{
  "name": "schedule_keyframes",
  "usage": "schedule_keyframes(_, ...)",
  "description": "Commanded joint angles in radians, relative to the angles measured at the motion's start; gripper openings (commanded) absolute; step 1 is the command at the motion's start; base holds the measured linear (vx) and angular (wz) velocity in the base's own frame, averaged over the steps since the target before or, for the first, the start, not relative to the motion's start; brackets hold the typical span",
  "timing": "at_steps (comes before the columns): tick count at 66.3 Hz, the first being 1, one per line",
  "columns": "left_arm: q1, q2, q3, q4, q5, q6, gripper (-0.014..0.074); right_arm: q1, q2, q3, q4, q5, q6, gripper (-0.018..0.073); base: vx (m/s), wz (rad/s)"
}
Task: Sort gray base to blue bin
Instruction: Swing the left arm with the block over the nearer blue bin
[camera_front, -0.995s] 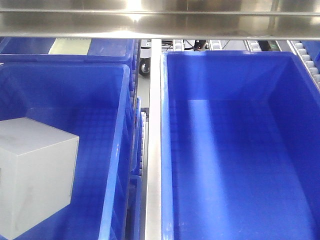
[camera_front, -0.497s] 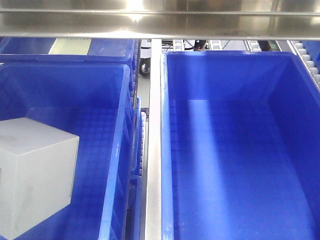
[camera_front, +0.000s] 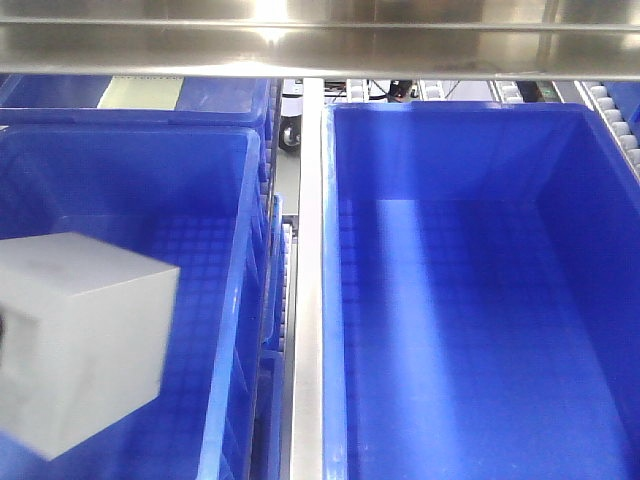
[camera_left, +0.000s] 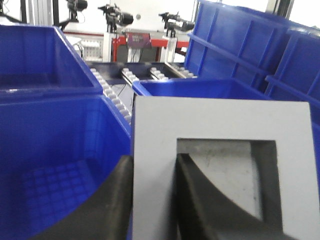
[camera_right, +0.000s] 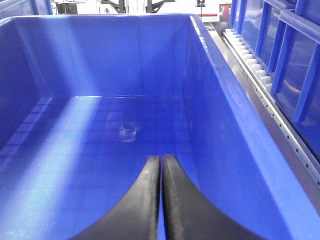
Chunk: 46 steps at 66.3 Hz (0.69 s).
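over the left-hand tub (camera_front: 236, 250), gray base (camera_front: 85, 340) clamped in left gripper (camera_left: 152, 167), right gripper (camera_right: 161, 160) closed empty over blue bin (camera_right: 100, 55)

Looking at the gray base (camera_front: 82, 345): appearing as a matte light-gray, cube-like block, slightly blurred in the front view, showing its top and a broad side face. Sitting within the outline of the left-hand blue bin (camera_front: 130, 170), toward its left side and well apart from its right wall. Presenting to the left wrist view a face with a darker square recess, being pinched at the recess's left wall by the left gripper (camera_left: 155, 159), one finger inside, one outside. Regarding the blue bin: reading as a deep, bright-blue rectangular tub with a grid-textured floor; failing to make out any contact between block and floor.
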Motion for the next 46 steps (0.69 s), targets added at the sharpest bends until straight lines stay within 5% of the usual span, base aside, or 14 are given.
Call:
schedule_keyframes(1,-0.005,0.074,-0.044,-0.007,-0.163,0.004,-0.0006,-0.003,0.018,0.006,-0.005,-0.034,-0.012,-0.0005,0.00,0.00)
schedule_keyframes(12,-0.049,0.223,-0.107,-0.007,-0.198,0.074,-0.0006,-0.003,0.018,0.006,-0.005,-0.034,-0.012,-0.0005,0.00,0.00)
schedule_keyframes(23,-0.199,0.415,-0.181,-0.007,-0.246,0.074,-0.0006,-0.003,0.018,0.006,-0.005,-0.034,-0.012,-0.0005,0.00,0.00)
schedule_keyframes(36,-0.381,0.655,-0.263,-0.007,-0.440,0.072,-0.0003,-0.003,0.018,0.006,-0.005,-0.034,-0.012,-0.0005,0.00,0.00)
schedule_keyframes(46,-0.466,0.856,-0.394,-0.007,-0.457,0.072,0.0001,-0.003,0.018,0.006,-0.005,-0.034,-0.012,-0.0005,0.00,0.00)
